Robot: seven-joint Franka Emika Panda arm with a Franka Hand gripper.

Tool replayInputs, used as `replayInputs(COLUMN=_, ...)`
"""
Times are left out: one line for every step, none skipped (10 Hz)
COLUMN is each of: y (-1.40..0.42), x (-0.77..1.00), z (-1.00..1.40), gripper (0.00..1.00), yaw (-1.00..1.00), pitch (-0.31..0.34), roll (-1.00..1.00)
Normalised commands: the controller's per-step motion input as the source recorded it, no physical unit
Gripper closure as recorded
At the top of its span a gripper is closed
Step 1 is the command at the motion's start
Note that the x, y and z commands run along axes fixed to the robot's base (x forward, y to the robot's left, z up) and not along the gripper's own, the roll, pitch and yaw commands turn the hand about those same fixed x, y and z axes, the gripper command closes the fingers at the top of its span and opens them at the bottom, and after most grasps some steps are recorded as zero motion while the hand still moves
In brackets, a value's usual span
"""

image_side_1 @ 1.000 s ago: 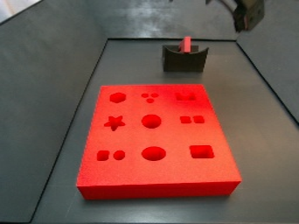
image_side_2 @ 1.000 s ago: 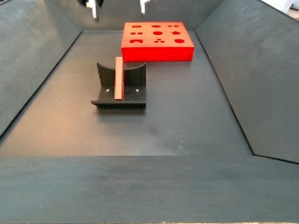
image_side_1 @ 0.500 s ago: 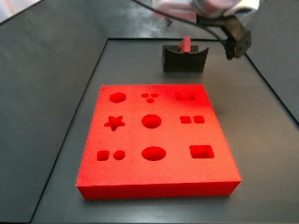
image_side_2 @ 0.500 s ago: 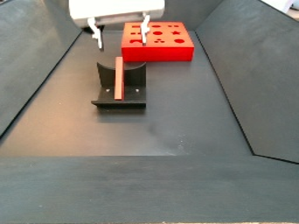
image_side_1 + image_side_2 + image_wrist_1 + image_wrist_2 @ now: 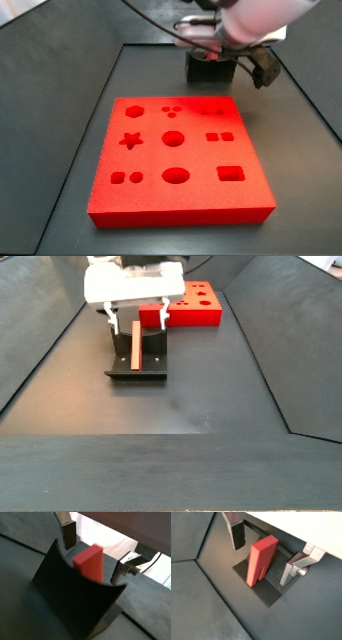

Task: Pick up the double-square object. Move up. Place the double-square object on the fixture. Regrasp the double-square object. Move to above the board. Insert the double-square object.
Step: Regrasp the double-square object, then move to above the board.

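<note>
Standing upright in the notch of the fixture (image 5: 136, 360), the double-square object (image 5: 136, 344) shows in a side view as a thin pink strip rising above the dark block, with the board (image 5: 194, 305) lying behind it and partly hidden by the arm. The tool (image 5: 135, 318) hangs directly over the piece there, its two silver fingers (image 5: 110, 318) spread to either side of the strip's top. In the opposite side view the arm's white body covers only the top of the fixture (image 5: 205, 68), and the piece can barely be made out; what that view gives instead is the whole board (image 5: 177, 157) with its nine cutouts, lying apart from the fixture on the dark surface (image 5: 307, 180). Both wrist views close in on what the side views leave small: the double-square object (image 5: 260, 560) sits between the fingers (image 5: 236, 532) with a clear gap on each side, so the tool (image 5: 264, 552) is wide and holds nothing. In a wrist view the fixture's curved dark wall (image 5: 73, 592) fills the foreground and hides the lower part of the piece (image 5: 89, 561).
</note>
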Motion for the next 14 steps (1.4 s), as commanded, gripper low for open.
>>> replayInputs(y=0.01, x=0.08, z=-0.4, gripper=0.0, yaw=-0.04, pitch=-0.055, roll=0.07)
replayInputs(y=0.0, x=0.08, z=-0.25, gripper=0.0, yaw=-0.04, pitch=-0.035, roll=0.07)
replayInputs(y=0.0, x=0.03, z=-0.19, gripper=0.0, yaw=-0.04, pitch=-0.007, roll=0.06)
replayInputs(y=-0.01, x=0.01, z=-0.17, gripper=0.0, yaw=-0.04, pitch=-0.006, roll=0.06)
replayInputs(y=-0.01, x=0.01, z=-0.17, gripper=0.0, yaw=-0.04, pitch=-0.005, roll=0.06)
replayInputs(y=-0.01, x=0.01, z=-0.17, gripper=0.0, yaw=-0.04, pitch=-0.004, roll=0.06)
replayInputs(y=-0.01, x=0.01, z=-0.17, gripper=0.0, yaw=-0.04, pitch=-0.003, roll=0.05)
replayInputs(y=0.0, x=0.0, z=0.0, gripper=1.0, yaw=0.0, pitch=0.0, roll=0.0)
replayInputs(y=0.08, x=-0.09, z=1.0, gripper=1.0, yaw=-0.15, pitch=0.049, roll=-0.24)
replayInputs(y=0.08, x=-0.09, z=1.0, gripper=1.0, yaw=-0.14, pitch=0.051, roll=-0.25)
replayInputs(y=0.08, x=-0.1, z=1.0, gripper=1.0, yaw=-0.12, pitch=0.055, roll=-0.24)
replayInputs(y=0.07, x=-0.1, z=1.0, gripper=1.0, yaw=-0.06, pitch=0.052, roll=-0.21)
replayInputs(y=0.07, x=-0.09, z=1.0, gripper=1.0, yaw=-0.04, pitch=0.052, roll=-0.2)
replayInputs(y=0.07, x=-0.1, z=1.0, gripper=1.0, yaw=-0.01, pitch=0.047, roll=-0.16)
